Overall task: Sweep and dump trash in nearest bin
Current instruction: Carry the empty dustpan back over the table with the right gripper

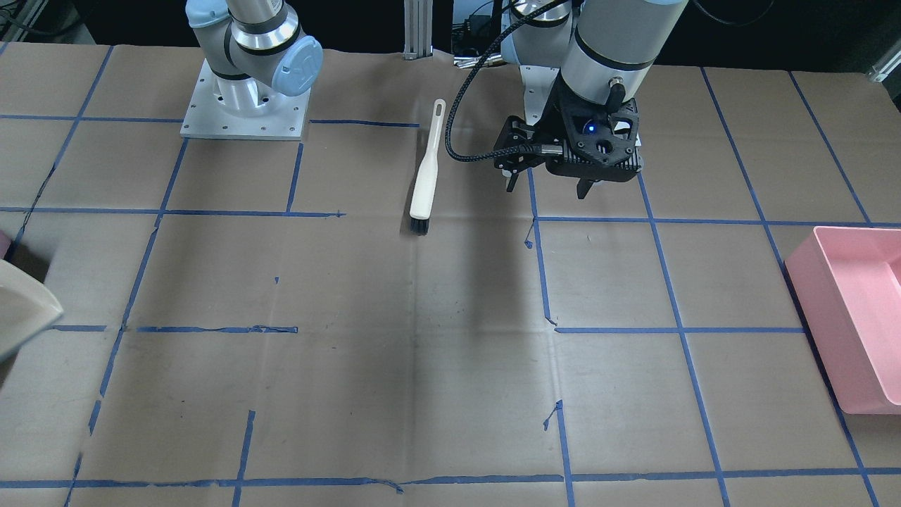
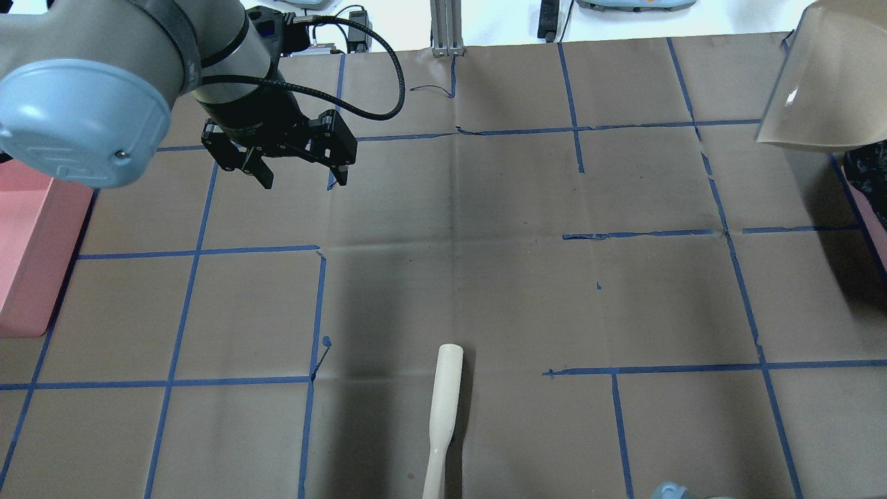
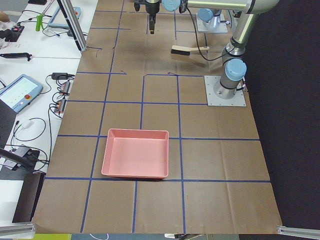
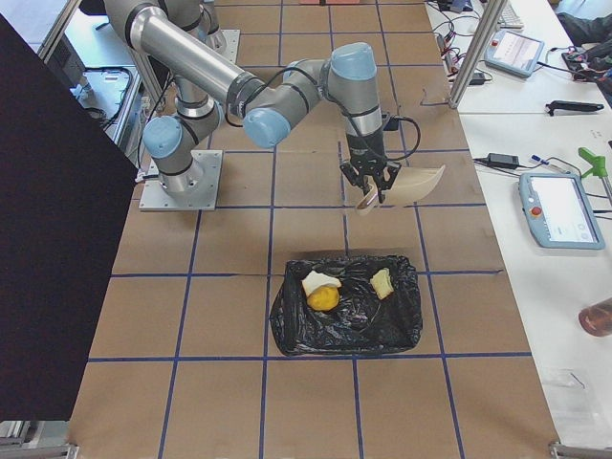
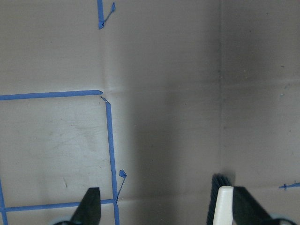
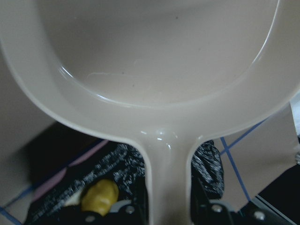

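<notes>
nearest, two small white toy bread slices with tan crusts (image 4: 320, 281) and a round yellow-green fruit (image 4: 323, 299) lie in the black-bagged pink bin (image 4: 287, 320); they look light and stiff, the fruit apt to roll. beyond, the right end effector (image 4: 374, 194) clamps the handle of a rigid cream plastic dustpan (image 4: 418, 181), wrist pointing down, pan held above the tabletop (image 4: 239, 316). farthest, the left end effector (image 1: 545, 186) hangs spread and empty near a white black-bristled brush (image 1: 426, 176) lying flat.

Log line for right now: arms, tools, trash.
left gripper open, empty | brush on table | right gripper shut on dustpan near bin | fruit, two bread slices in bin
</notes>
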You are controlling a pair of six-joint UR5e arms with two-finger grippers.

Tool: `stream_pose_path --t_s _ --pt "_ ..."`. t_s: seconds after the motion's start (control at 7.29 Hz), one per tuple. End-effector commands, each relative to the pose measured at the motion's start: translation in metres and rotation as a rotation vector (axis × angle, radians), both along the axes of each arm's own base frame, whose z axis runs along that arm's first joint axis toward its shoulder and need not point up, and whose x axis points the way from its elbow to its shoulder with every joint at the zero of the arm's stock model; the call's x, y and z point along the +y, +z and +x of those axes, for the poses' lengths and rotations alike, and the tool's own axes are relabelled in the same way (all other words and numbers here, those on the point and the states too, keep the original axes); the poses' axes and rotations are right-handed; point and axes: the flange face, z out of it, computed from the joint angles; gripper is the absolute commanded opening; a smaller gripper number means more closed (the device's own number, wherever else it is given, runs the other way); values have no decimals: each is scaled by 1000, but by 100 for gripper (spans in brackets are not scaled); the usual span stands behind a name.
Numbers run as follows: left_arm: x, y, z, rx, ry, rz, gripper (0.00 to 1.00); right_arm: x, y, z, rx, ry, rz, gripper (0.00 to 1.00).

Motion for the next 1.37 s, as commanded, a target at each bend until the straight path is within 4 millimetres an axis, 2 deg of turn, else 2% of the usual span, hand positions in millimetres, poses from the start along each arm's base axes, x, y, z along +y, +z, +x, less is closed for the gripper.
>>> stream_pose_path --t_s 0.0,0.14,0.41,0.69,0.96,1.23 --pt "0 0 0 2 1 0 100 -21 -24 86 -128 -194 -16 4" --pt "0 0 0 2 1 0 100 -25 -33 139 -183 -286 -13 4" --pt "0 1 1 -6 1 -3 100 -25 -50 222 -280 -429 -28 4" --pt "5 8 2 -10 1 -8 100 -26 -66 265 -430 -626 -9 4" --pt "14 18 7 -31 3 -26 100 -27 -93 338 -451 -724 23 4" --pt "24 26 12 -62 6 -23 100 -24 -122 397 -439 -788 49 4"
